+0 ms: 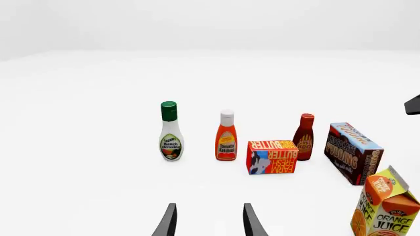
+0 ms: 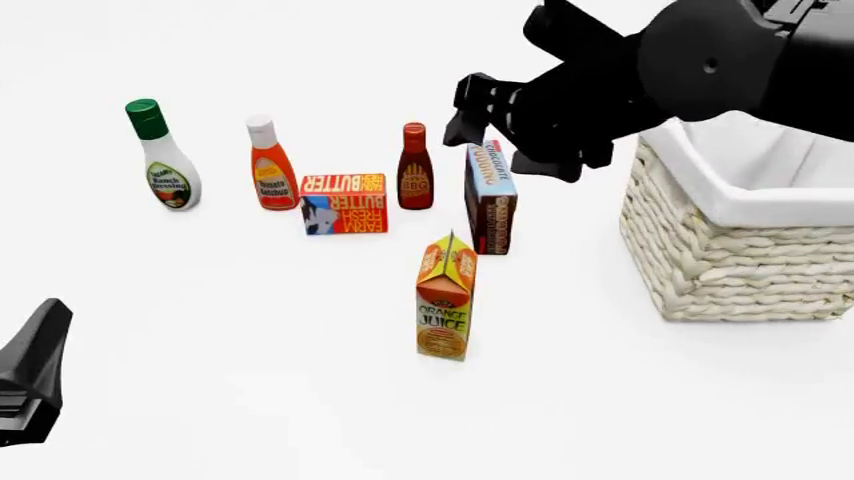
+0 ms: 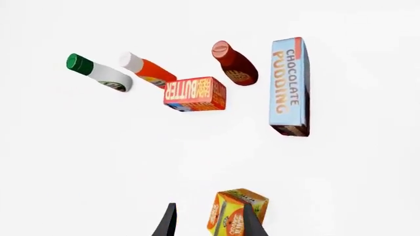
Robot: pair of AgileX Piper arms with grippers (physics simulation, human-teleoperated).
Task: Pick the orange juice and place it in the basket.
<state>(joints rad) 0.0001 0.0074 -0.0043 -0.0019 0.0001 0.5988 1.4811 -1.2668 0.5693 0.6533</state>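
White table (image 2: pixel 267 400) bears six groceries (bottles (image 2: pixel 272 163), boxes (image 2: pixel 344 204), carton (image 2: pixel 445 297)) and basket (image 2: pixel 721 250).

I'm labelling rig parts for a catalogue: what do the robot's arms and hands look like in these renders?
Both are plain black with no visible markings or cables. The right arm is bulky, built of rounded and blocky segments. The left hand and right hand each show two thin, dark, tapering blade-like fingers. Only a black wedge of the left arm shows in front view.

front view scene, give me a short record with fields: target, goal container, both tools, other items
target: tall orange-yellow gable-top orange juice carton, upright, on the table
goal container: large cream-white woven wicker basket, right of the carton
right tool: open, above the carton, holding nothing
left tool: open, holding nothing
other items: blue-and-brown chocolate pudding box, flat red-orange butter box
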